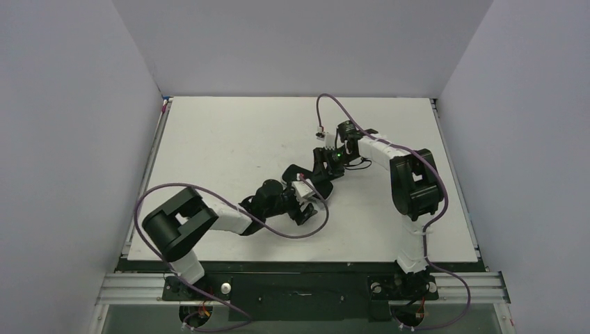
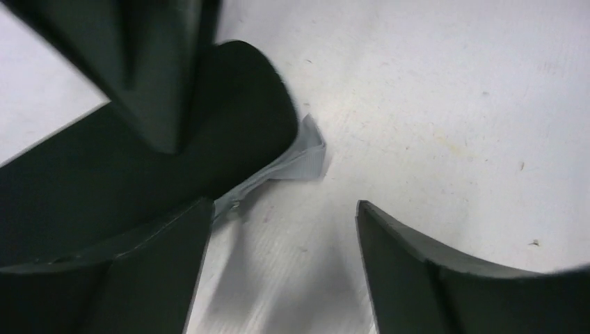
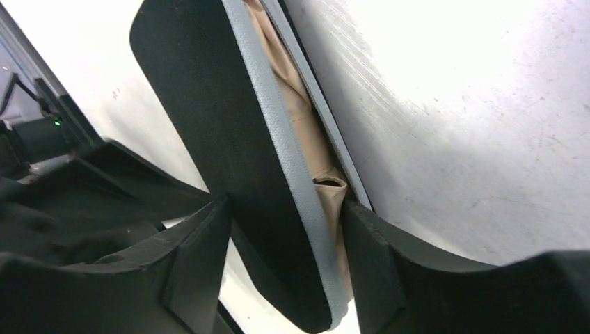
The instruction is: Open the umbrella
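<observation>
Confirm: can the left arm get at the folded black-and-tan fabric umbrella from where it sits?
Probably yes. The left gripper is open right beside the folded black grey-trimmed umbrella, with nothing between them. The right gripper looks clamped on another part of it, seemingly out of the way.

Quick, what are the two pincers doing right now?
Left pincer: open, holding nothing.
Right pincer: closed on the umbrella.
</observation>
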